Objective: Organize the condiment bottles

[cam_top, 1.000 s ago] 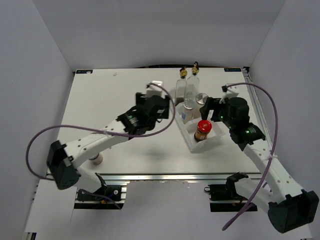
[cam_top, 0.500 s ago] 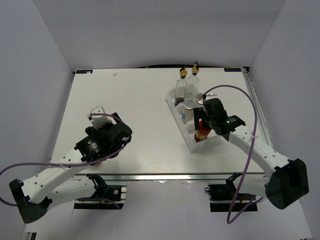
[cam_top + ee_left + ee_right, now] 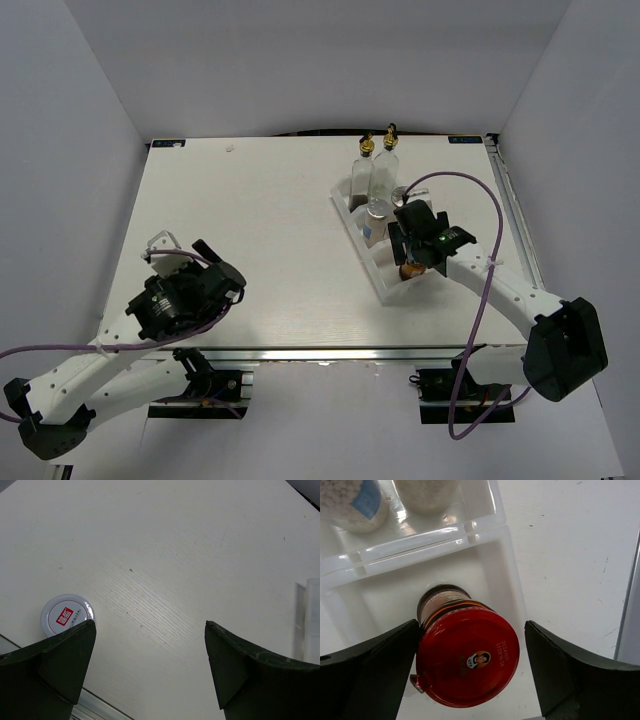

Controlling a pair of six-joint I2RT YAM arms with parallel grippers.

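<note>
The red-capped brown jar [image 3: 467, 657] stands in the near compartment of the white tray [image 3: 440, 536]. My right gripper [image 3: 471, 624] is open with one jaw on each side of the red cap; the left jaw is at the cap's edge and the right jaw stands clear. In the top view the right gripper [image 3: 412, 256] covers most of this jar [image 3: 409, 270]. Two tall glass bottles [image 3: 362, 172] [image 3: 386, 172] stand at the tray's far end. A white cylinder with a blue label [image 3: 355, 502] and another container [image 3: 425, 489] are in the middle compartment. My left gripper [image 3: 150, 625] is open and empty; the short pale-lidded jar [image 3: 66, 615] sits by its left finger.
The tray [image 3: 385, 290] lies slanted on the right half of the white table [image 3: 270, 220]. The short jar is near the table's front metal rail [image 3: 100, 707]. A rail runs along the table's right edge [image 3: 631, 605]. Purple cables loop from both arms.
My left arm has swung back from the tray to the near left corner. My right gripper has moved down over the red-capped jar, which it now straddles.
</note>
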